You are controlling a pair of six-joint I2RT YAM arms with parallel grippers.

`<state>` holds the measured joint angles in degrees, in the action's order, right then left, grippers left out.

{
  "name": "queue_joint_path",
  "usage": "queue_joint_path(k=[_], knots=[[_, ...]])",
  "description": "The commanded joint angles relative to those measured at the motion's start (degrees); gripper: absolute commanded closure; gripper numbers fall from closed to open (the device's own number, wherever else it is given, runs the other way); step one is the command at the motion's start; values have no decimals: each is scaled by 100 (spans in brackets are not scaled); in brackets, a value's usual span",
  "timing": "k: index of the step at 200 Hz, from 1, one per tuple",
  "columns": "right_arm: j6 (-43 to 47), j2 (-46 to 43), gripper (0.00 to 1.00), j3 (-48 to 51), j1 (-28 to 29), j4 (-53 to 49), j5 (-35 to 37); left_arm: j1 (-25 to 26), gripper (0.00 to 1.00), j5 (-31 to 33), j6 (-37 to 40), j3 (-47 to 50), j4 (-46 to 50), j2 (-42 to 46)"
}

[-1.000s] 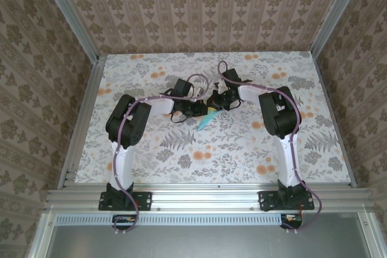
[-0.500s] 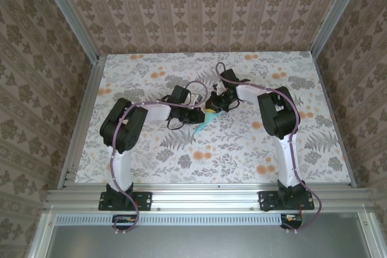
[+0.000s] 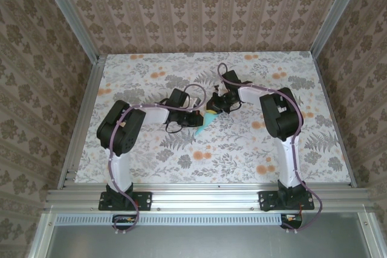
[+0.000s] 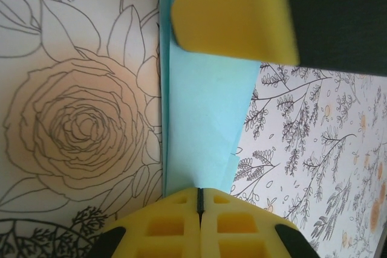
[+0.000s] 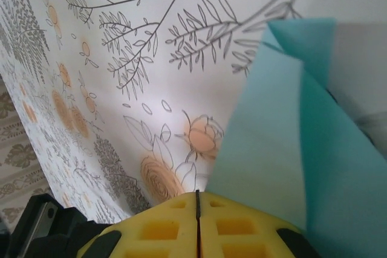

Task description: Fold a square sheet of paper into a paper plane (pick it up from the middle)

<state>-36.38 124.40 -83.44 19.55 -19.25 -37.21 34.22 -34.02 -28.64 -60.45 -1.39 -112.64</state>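
Observation:
The square sheet of paper is folded into a slim turquoise paper plane (image 3: pixel 203 125), held just above the middle of the floral table with its tip pointing to the near left. My left gripper (image 3: pixel 199 117) is shut on its near end. In the left wrist view the yellow jaws (image 4: pixel 199 193) meet with the paper plane (image 4: pixel 202 107) coming out of their seam. One yellow finger (image 4: pixel 233 13) of the right gripper covers the paper's far end. My right gripper (image 3: pixel 213 110) is shut too. In the right wrist view the paper plane (image 5: pixel 272 137) rises from beside its closed jaws (image 5: pixel 197 197).
The grey-and-orange floral tabletop (image 3: pixel 242 149) spreads around both grippers. Aluminium rails (image 3: pixel 205 196) run along the near edge and up the sides, with patterned walls behind. Purple cables (image 3: pixel 196 84) loop over both forearms.
My left arm's elbow has swung toward the near left and its wrist has dropped a little. The paper plane's tip has sunk slightly nearer. The right arm has hardly moved.

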Motion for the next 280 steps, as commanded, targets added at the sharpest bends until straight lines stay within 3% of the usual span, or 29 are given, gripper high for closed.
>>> queue_joint_path(k=[1, 39, 122, 280], knots=[[-302, -375, 91, 295, 79, 317, 190, 111, 95, 384, -206, 199, 669, -198], [-457, -27, 91, 411, 128, 441, 164, 173, 95, 410, -276, 154, 605, -224], [-388, 451, 94, -42, 16, -649, 977, 219, 91, -178, -68, 934, 396, 220], [-405, 581, 94, -211, 10, -853, 1189, 514, 93, -153, 259, 1605, 1051, 786]])
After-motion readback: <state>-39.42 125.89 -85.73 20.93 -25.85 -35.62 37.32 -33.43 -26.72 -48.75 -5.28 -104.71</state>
